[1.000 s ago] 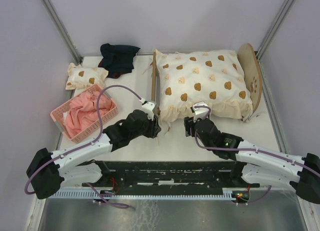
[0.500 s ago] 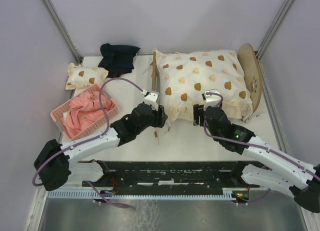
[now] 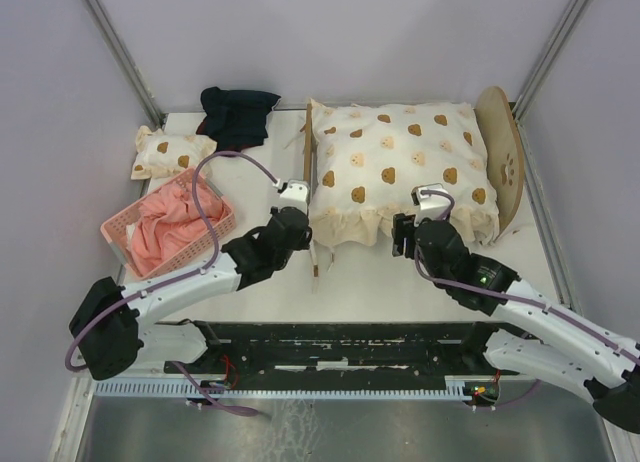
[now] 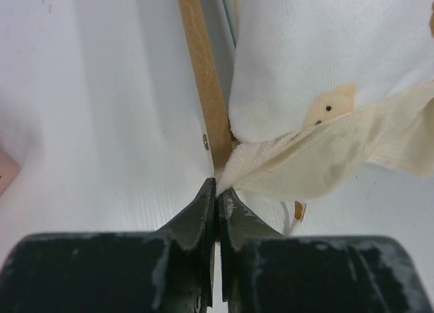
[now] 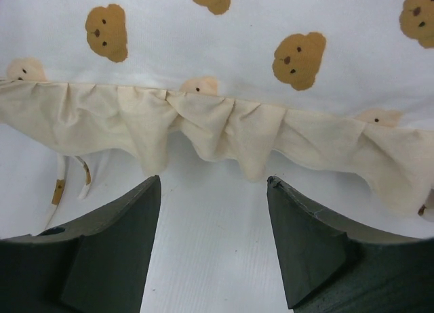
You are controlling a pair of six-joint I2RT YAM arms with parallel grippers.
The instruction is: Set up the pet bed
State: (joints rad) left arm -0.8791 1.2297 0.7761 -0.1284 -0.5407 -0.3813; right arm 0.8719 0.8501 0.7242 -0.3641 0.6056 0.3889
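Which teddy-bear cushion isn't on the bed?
The small bear-print pillow, lying beside the pink basket; the big bear-print quilt covers the pet bed.

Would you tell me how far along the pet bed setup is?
Done: the quilt covers the pet bed. In hand: the left end effector is shut at its frill corner, the right end effector open nearby. Left: the small pillow lies off the bed.

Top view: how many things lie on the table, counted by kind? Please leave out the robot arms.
Bear-print pieces: 2, quilt and small pillow
Wooden pet bed: 1
Pink basket: 1
Pink cloth: 1
Dark cloth: 1
Total: 6
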